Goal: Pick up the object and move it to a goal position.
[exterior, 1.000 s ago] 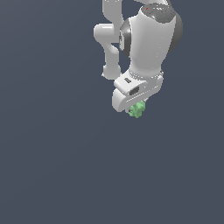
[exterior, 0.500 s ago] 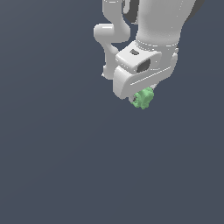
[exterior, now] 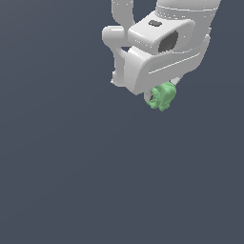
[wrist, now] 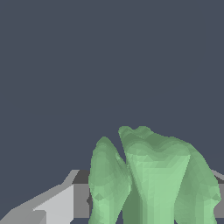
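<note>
The object [exterior: 162,96] is a small light-green knobbly blob held under the white robot hand in the exterior view, well above the dark floor. My gripper [exterior: 161,93] is shut on it; the fingers are mostly hidden behind the hand and the blob. In the wrist view the object [wrist: 153,179] fills the lower middle of the picture, with a grey finger [wrist: 57,203] showing beside it. No goal marker shows in either view.
The white arm and hand [exterior: 157,45] fill the upper right of the exterior view. Around them is only plain dark grey ground [exterior: 71,181].
The hand with the object has risen and come toward the camera, growing larger and shifting to the exterior view's right. The object stays held in the gripper.
</note>
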Controlling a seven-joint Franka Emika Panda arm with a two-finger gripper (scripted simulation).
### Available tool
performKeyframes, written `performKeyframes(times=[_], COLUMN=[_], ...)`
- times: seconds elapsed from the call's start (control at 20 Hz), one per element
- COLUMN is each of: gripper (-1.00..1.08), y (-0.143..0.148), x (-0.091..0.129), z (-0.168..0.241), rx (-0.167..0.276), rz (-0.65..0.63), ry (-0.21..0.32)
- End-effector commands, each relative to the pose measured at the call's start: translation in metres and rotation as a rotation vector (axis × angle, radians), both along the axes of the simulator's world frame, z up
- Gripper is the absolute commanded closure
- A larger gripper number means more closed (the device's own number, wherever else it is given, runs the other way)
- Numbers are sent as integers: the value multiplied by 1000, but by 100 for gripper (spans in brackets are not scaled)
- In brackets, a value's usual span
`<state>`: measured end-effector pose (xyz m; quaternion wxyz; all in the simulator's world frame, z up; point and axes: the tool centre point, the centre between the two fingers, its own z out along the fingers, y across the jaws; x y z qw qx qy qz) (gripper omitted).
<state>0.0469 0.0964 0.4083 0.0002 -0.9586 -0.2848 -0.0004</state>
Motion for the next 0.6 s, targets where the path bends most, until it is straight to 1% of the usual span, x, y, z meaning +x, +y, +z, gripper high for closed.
performKeyframes(times=[0.0,0.55], gripper=[108,108], y=[0,1], x=[3,8], z=[8,21], rx=[0,-1], rz=[0,0], ry=[1,1])
